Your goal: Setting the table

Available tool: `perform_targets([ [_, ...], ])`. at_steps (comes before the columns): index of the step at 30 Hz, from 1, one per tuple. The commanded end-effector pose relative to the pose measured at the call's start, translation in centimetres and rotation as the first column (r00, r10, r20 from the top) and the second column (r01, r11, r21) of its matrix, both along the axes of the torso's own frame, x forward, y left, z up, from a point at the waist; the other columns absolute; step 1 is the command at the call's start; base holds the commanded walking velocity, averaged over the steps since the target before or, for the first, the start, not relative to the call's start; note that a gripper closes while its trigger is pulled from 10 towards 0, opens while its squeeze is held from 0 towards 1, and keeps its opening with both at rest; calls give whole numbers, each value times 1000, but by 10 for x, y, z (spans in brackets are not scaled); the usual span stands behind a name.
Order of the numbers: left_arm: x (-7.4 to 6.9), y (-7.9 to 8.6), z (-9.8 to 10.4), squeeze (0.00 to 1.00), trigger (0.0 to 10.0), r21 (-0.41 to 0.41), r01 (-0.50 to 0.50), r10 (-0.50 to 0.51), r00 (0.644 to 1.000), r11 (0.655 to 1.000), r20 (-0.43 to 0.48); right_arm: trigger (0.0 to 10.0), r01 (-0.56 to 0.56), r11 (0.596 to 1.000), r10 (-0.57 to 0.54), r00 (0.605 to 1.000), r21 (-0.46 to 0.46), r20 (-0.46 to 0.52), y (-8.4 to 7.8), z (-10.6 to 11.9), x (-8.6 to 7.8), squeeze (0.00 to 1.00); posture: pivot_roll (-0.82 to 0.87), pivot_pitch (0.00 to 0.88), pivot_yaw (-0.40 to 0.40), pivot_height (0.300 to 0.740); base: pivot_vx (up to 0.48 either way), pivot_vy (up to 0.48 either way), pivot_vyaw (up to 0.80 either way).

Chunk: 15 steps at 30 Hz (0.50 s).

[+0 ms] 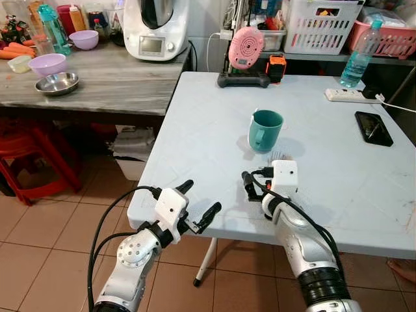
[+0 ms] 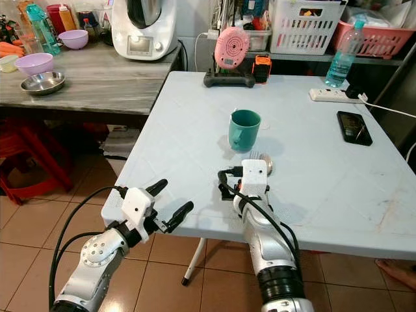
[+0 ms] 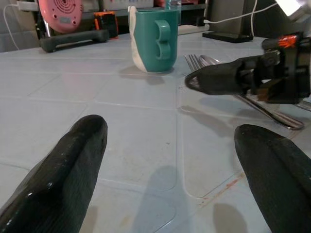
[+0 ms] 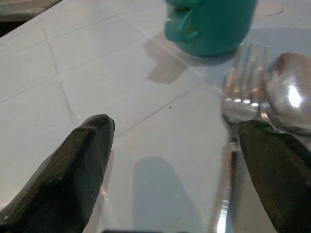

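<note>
Now right hand (image 4: 170, 165) released, low over white surface (image 1: 195, 130), fork (image 4: 240, 92) and spoon (image 4: 286, 92) beside its finger. Teal mug (image 1: 265, 130) at 12 o'clock of hand. Left hand (image 1: 198, 205) released at surface's near edge, 9 o'clock of right.

Teal mug (image 1: 265, 129) on a pale blue-white counter (image 1: 195, 130); silver fork (image 4: 241, 90) and spoon (image 4: 286, 92); pink fan (image 1: 246, 47) at twelve o'clock.
</note>
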State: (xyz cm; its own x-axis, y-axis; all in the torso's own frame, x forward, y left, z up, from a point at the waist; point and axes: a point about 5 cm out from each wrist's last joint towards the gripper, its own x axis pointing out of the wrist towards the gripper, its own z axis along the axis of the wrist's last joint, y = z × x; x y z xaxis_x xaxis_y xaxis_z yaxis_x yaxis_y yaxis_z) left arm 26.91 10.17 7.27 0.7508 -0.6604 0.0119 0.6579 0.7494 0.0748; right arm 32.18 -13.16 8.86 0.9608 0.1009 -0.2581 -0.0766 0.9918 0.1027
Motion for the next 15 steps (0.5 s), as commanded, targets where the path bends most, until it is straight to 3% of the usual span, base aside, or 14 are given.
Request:
perform_targets([
  [1, 1, 0, 4, 0, 10000, 10, 7, -8, 1000, 1000, 27, 10000, 30, 999, -30, 999, -22, 23, -7, 4, -1, 0, -45, 0, -13, 740, 0, 0, 0],
  [10, 2, -6, 5, 0, 10000, 14, 56, -56, 998, 998, 32, 10000, 60, 998, -61, 996, -21, -61, -15, -10, -6, 0, -57, 0, -5, 740, 0, 0, 0],
  [15, -1, -13, 4, 0, 10000, 17, 101, -102, 994, 995, 27, 10000, 33, 999, -34, 997, -19, -63, -12, -7, 3, 0, -61, 0, -2, 740, 0, 0, 0],
])
